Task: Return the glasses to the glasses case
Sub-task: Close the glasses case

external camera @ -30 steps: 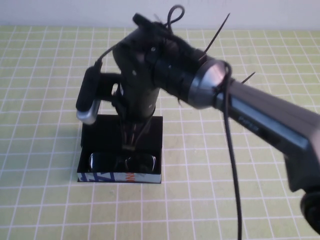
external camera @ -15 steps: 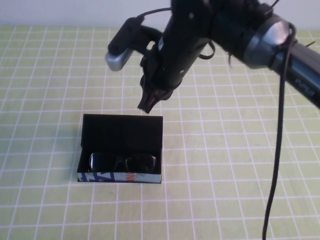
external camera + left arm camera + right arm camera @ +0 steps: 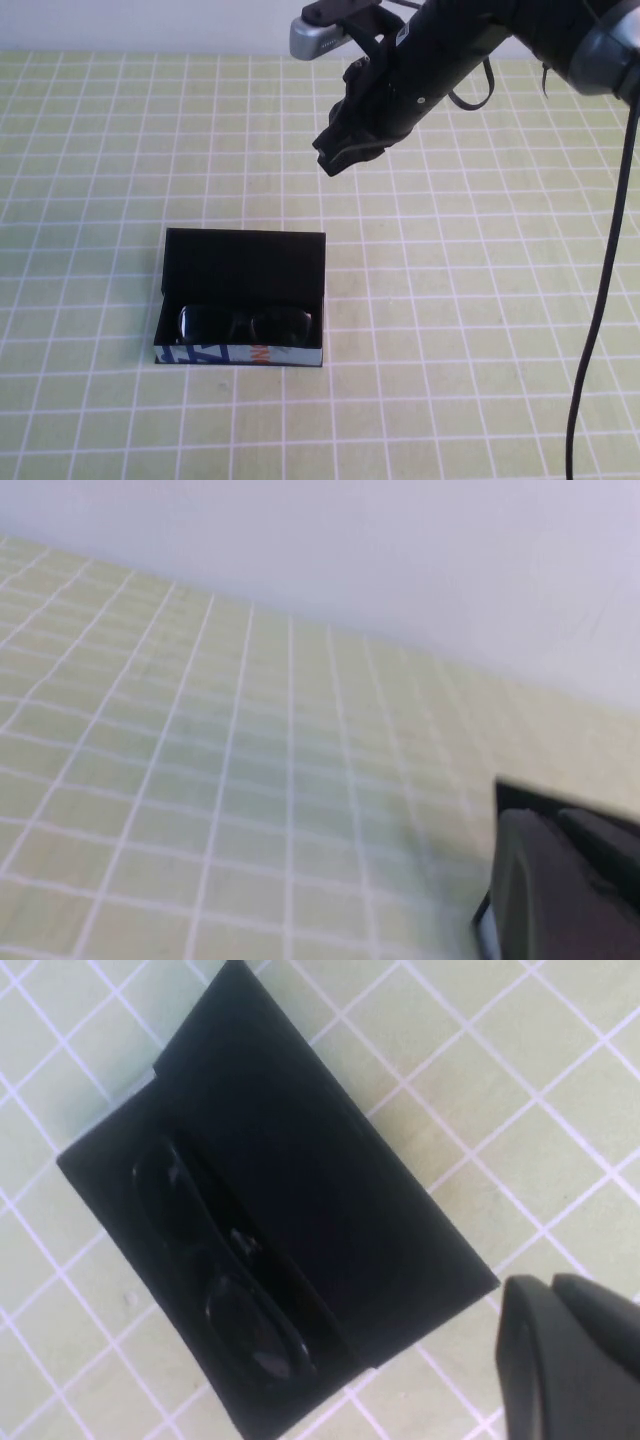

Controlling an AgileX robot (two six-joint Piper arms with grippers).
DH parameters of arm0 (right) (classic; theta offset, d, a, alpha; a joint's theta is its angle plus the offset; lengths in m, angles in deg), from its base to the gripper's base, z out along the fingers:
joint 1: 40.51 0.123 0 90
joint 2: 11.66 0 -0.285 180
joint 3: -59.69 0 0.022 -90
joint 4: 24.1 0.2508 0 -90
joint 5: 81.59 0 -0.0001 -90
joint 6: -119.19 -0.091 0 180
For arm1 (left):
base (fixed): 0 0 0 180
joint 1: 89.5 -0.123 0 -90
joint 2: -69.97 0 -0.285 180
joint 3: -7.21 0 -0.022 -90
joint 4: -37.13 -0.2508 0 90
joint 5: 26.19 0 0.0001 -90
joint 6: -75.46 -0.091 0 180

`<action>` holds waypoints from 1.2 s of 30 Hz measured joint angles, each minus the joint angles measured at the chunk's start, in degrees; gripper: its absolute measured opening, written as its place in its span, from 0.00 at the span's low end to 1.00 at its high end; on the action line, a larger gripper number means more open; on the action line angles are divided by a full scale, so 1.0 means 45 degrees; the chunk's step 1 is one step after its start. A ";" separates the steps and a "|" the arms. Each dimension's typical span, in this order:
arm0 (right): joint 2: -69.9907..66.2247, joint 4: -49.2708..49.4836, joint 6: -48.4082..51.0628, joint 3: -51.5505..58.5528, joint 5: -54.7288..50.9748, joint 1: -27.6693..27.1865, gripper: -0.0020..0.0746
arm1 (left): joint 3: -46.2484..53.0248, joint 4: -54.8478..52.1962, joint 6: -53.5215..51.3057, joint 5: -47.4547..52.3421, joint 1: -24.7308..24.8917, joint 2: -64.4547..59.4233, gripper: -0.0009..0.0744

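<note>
Green-and-white checked cloth covers your desk (image 3: 520, 330), with a pale wall behind it, and almost nothing else sits on it apart from the task's own things. Look at the glasses case (image 3: 241, 297) near the front centre of the desk: it lies open, its black lid standing up, tilted back toward the wall and its light blue printed front side facing you. The glasses (image 3: 245, 324) lie inside the tray part, along the front wall, lenses up and frame roughly parallel to that printed side. Your right wrist camera confirms it: the glasses (image 3: 225, 1280) sit within the black lining of the case (image 3: 330, 1230), not on the cloth.

Your right gripper (image 3: 338, 152) hangs in the air well above and behind the case, toward the wall, with its fingers pressed together and nothing between them. Your left gripper does not show in the high view; only its dark fingers appear in the left wrist camera, in front of the case, and you cannot tell from that whether its fingers are apart or together.

So the placing looks done: the glasses are in. What may be left, judging by the task, is the lid, which is not yet closed. If shutting it counts, you would need to bring a gripper back down behind the lid and tip it forward.
</note>
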 joint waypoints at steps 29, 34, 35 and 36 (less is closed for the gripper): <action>-0.1169 0.0161 -0.0744 0.0018 -0.0024 0.0000 0.01 | -0.5492 0.7992 -0.7260 0.5133 0.3785 -1.2643 0.01; -0.1169 0.0161 -0.0744 0.0018 -0.0024 0.0000 0.01 | -0.6165 1.0476 -1.0476 0.5904 0.3059 -1.4209 0.01; -0.1183 0.0161 -0.0744 0.0018 -0.0024 0.0000 0.01 | -0.6214 1.1044 -1.1236 0.6029 0.2748 -1.4518 0.01; -0.1183 0.0161 -0.0744 0.0018 -0.0024 0.0000 0.01 | -0.6239 1.1658 -1.2031 0.6122 0.2414 -1.4823 0.01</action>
